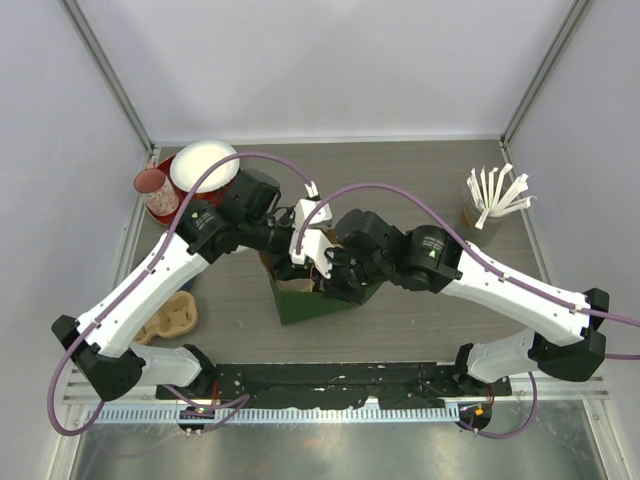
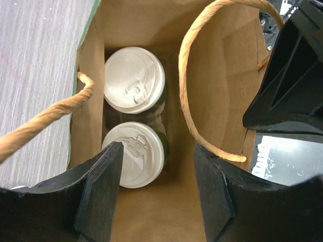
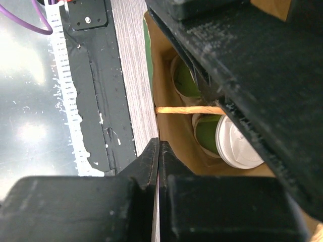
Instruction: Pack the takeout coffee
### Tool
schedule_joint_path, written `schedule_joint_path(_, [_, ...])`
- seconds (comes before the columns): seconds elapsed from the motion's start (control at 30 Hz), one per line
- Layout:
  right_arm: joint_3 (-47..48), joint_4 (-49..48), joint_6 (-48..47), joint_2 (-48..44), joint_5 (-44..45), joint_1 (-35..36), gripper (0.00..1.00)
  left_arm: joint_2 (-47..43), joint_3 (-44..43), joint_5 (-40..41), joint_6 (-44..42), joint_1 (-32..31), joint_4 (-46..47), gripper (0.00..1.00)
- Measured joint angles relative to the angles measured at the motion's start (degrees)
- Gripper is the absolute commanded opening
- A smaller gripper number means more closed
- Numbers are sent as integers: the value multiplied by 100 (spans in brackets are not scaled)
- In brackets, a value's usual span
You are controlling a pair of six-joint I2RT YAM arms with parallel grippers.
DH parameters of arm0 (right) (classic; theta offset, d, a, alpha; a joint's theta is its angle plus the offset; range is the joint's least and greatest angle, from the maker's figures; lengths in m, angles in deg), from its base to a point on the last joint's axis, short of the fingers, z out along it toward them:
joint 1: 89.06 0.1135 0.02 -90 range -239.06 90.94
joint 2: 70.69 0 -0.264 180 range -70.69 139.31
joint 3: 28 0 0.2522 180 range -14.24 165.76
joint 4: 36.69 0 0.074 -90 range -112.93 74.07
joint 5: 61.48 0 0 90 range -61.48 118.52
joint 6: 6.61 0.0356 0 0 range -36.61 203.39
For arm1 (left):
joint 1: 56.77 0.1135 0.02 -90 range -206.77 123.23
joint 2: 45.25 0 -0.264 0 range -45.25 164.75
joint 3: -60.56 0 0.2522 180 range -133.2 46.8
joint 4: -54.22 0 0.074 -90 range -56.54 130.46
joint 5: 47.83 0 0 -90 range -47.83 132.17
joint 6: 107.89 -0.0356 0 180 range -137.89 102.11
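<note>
Cups stand lidded inside the paper bag (image 2: 222, 75), nearer cup (image 2: 136, 154) under the parted, empty tips of our left pincer (image 2: 157, 156), farther cup (image 2: 135, 79) beyond. Our right pincer (image 3: 159, 148) is pressed together at the bag rim. We advise rising straight, clear of the twine handle (image 2: 182, 75).

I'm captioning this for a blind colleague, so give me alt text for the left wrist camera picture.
Two white-lidded coffee cups stand side by side at the bottom of an open brown paper bag, seen from above. The left pincer hangs open over them, empty.
</note>
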Motion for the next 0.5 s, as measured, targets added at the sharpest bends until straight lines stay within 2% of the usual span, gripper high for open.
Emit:
schedule_joint_path(0.33, [59, 138, -2, 122, -17, 48, 1, 11, 111, -278, -297, 94, -173, 65])
schedule_joint_path(0.5, [68, 234, 4, 142, -90, 81, 1, 162, 31, -629, -562, 98, -531, 64])
